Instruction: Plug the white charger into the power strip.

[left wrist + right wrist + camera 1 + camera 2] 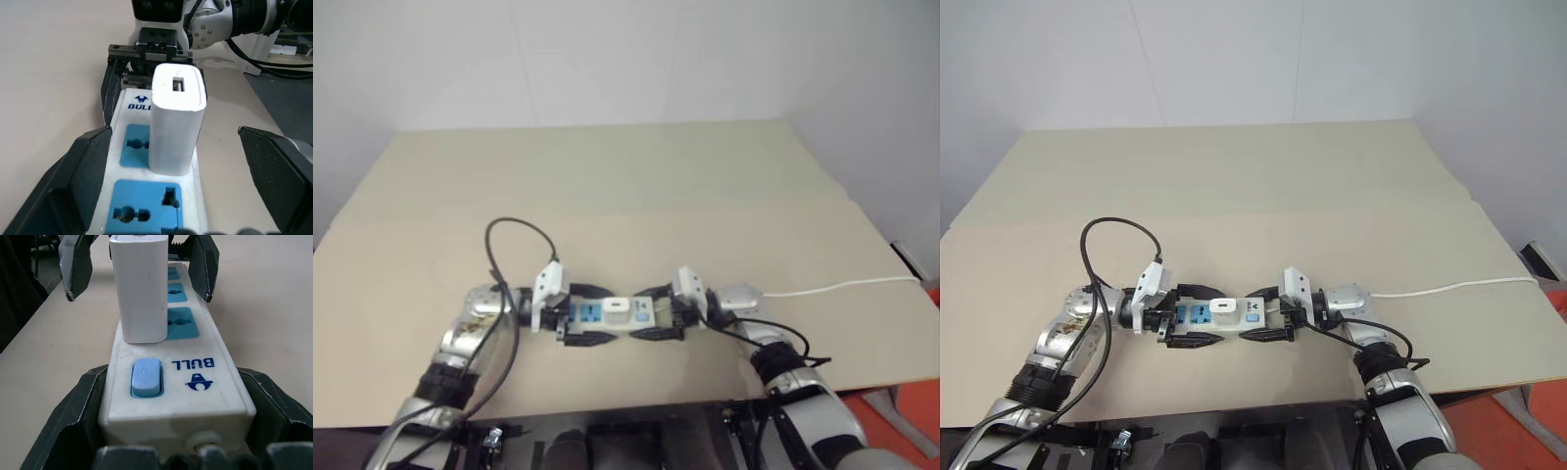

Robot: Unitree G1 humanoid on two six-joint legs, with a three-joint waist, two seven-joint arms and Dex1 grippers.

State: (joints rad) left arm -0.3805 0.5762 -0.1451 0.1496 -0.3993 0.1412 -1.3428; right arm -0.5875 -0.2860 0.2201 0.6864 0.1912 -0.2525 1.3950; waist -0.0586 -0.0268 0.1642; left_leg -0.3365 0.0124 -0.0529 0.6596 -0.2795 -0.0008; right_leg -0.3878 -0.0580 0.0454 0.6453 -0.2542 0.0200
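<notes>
While the white charger [176,125] stood upright in the power strip [176,382], seated in the socket nearest the blue switch [145,377], the strip itself lay across the near middle of the tan bench [626,176], its thin white cord [842,287] trailing off toward the robot's right edge. The left gripper [584,315] was released, its 2 black fingers [73,181] spread wide on either side of the strip's free end and clear of the charger. The right gripper [656,313] was clenched on the switch end of the strip, a finger pressed against each long side, steadying it.

The task looked essentially done: the charger's base sat flush on the strip's face with no gap visible, and 2 blue sockets remained open beside it.

As for handling, the charger appeared to be a small, rigid box of smooth plastic, probably light and a little slippery, so a hold across its 2 broad flat faces, low on the body, would likely be the most secure; pinching near the top could tilt it in the socket. The strip seemed stiff and light enough to slide on the bench unless braced, best held across its narrow width as the right gripper had it, at the switch end.
</notes>
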